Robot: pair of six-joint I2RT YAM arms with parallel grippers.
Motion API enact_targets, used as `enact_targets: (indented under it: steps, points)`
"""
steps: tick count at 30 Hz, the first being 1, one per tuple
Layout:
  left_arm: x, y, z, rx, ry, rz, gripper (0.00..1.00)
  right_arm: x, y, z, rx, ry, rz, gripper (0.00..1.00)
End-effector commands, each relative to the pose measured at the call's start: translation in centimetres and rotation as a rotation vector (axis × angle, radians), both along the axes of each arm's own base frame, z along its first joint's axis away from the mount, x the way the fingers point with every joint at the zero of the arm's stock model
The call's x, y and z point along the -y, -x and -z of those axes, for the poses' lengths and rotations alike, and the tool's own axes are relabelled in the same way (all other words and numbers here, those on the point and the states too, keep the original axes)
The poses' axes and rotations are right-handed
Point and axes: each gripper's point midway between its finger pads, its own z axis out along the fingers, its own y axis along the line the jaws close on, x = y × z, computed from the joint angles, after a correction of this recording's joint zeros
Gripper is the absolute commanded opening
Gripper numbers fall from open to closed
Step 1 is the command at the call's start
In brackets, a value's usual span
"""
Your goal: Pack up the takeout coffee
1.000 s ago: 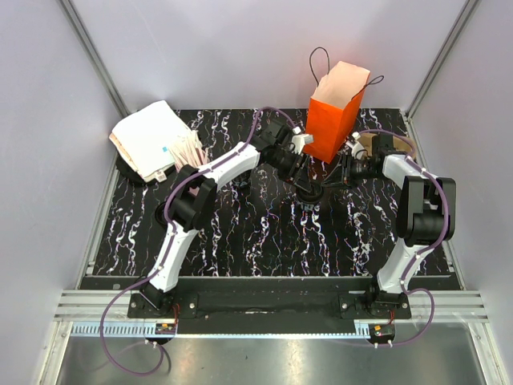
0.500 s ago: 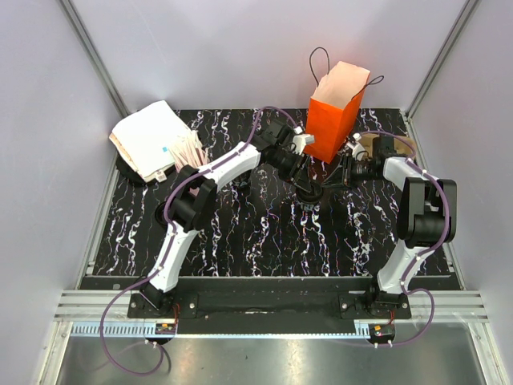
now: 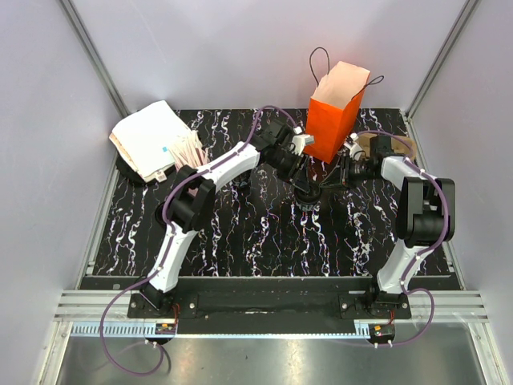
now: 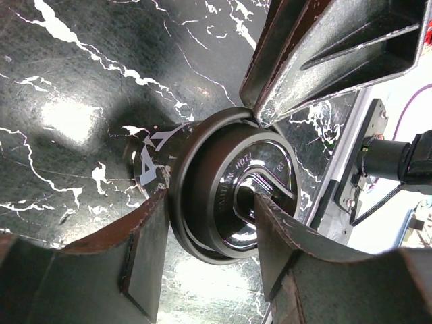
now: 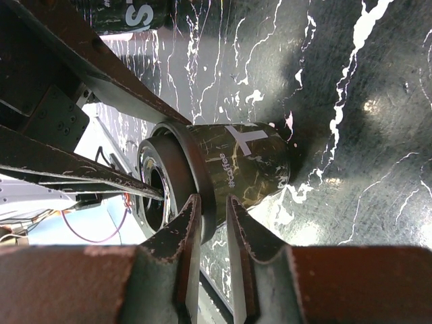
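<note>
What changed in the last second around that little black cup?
Very little. The left gripper tightened slightly on the lid of the takeout coffee, and the right gripper, pinching the lid's rim, edged in a touch. Nothing was let go. The cup remains on the table beside the orange bag; the white paper stack hasn't moved.
</note>
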Motion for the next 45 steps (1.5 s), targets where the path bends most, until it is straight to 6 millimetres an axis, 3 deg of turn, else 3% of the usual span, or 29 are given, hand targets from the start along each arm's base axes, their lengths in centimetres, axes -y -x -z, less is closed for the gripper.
enact_targets:
  steps: [1, 4, 8, 13, 16, 22, 27, 45]
  points:
    - [-2.8, 1.3, 7.0, 0.019, -0.240, 0.016, 0.41, 1.1, 3.5, 7.9, -0.154, 0.292, -0.064, 0.24]
    - [-2.8, 1.3, 6.8, 0.023, -0.239, 0.016, 0.38, 0.7, 3.4, 6.9, -0.140, 0.266, -0.080, 0.28]
    - [-3.0, 1.4, 6.8, 0.027, -0.244, 0.015, 0.37, -0.1, 1.9, 3.3, -0.036, 0.202, -0.090, 0.46]
    - [-3.2, 1.5, 6.7, 0.034, -0.244, 0.014, 0.35, -1.2, 1.3, -0.7, 0.034, 0.079, -0.104, 0.50]
    - [-3.2, 1.6, 6.7, 0.034, -0.245, 0.014, 0.34, -1.0, 1.3, -1.5, 0.035, 0.009, -0.103, 0.48]
    - [-3.3, 1.6, 6.7, 0.034, -0.243, 0.013, 0.33, -1.3, 2.0, -1.9, -0.021, -0.166, -0.118, 0.45]
    - [-3.3, 1.7, 6.9, 0.032, -0.246, 0.013, 0.33, -1.5, 2.4, -2.4, -0.011, -0.206, -0.133, 0.45]
    - [-3.4, 1.6, 7.6, 0.021, -0.258, 0.006, 0.32, 0.1, 3.2, 0.2, -0.063, -0.264, -0.144, 0.43]
